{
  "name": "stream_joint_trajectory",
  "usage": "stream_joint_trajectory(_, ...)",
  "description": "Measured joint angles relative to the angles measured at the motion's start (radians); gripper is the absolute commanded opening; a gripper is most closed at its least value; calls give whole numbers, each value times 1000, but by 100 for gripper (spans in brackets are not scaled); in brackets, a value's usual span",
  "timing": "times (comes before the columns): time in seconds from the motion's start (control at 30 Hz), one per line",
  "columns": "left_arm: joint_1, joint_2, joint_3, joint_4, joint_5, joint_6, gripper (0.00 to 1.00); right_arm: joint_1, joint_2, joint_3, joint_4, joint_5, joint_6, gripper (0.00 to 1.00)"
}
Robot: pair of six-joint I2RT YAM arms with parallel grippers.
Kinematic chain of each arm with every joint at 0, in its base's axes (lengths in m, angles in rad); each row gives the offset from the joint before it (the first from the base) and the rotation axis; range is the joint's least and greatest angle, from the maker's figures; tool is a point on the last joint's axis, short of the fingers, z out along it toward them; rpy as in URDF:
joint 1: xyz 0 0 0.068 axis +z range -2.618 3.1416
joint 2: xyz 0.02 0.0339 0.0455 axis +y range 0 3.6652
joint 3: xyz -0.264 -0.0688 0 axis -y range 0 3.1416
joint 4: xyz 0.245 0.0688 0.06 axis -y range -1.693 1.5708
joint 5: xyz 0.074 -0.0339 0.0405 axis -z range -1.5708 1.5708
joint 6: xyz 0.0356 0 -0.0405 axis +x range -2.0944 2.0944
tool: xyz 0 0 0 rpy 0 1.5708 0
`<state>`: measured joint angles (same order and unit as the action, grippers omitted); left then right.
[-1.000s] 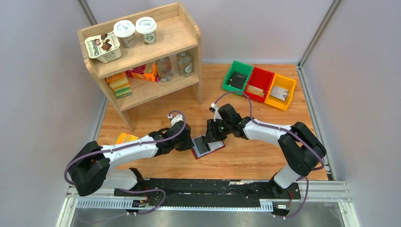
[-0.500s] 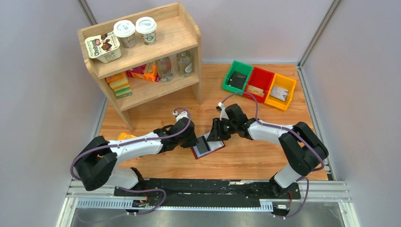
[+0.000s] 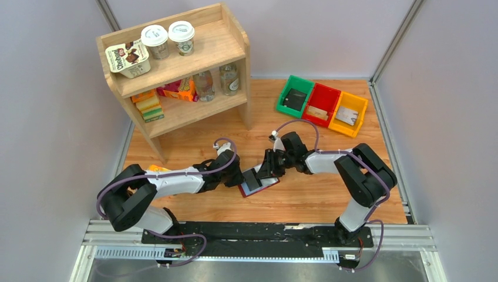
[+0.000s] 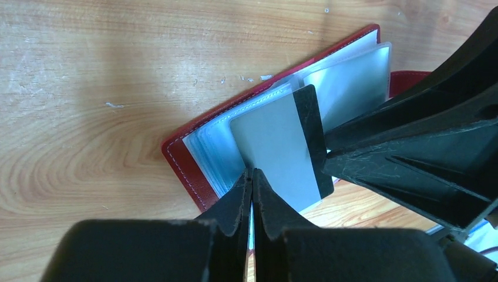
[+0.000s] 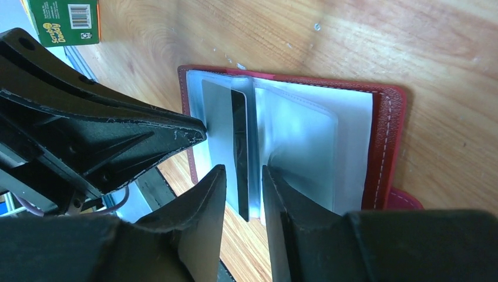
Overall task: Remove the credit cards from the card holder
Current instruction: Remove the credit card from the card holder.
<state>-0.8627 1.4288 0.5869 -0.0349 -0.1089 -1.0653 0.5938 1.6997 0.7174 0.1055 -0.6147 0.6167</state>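
On the far left of the bench (image 3: 329, 197) stands a wooden shelf (image 3: 217, 41) with cups and bottles, and it has no part in this job. Next comes the left claw (image 4: 252, 176). Its two fingers are shut and only press down at the near edge of one credit card (image 4: 276, 150), a grey one with a black stripe down one side. The card is sticking part way out of a clear sleeve, so it is not free yet. The card holder (image 4: 187, 167) lies open and flat on the bench, right between the two arms, with its dark red cover underneath and its clear sleeves fanned out. On the right, the right claw (image 5: 244, 171) hangs low over the open sleeves with its fingers apart and the card's black stripe showing in the gap. It grips nothing, and I cannot tell if it touches the sleeves. Far off at the back right sit three coloured bins (image 3: 326, 88). I think the job has only just begun. One card is half out and no card lies loose on the bench. The other sleeves are shiny, so I cannot tell if more cards hide inside.
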Motion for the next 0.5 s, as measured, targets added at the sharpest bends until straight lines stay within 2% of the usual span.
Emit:
stream_joint_trajectory(0.17, 6, -16, -38, 51, 7, -34, 3, -7, 27, -22, 67, -40, 36, 27)
stream_joint_trajectory(0.37, 8, -16, -44, 63, 11, -46, 2, -26, 36, -48, 132, -76, 74, 2)
stream_joint_trajectory(0.5, 8, -17, -44, 62, 10, -48, 2, -40, 39, -51, 153, -96, 86, 0)
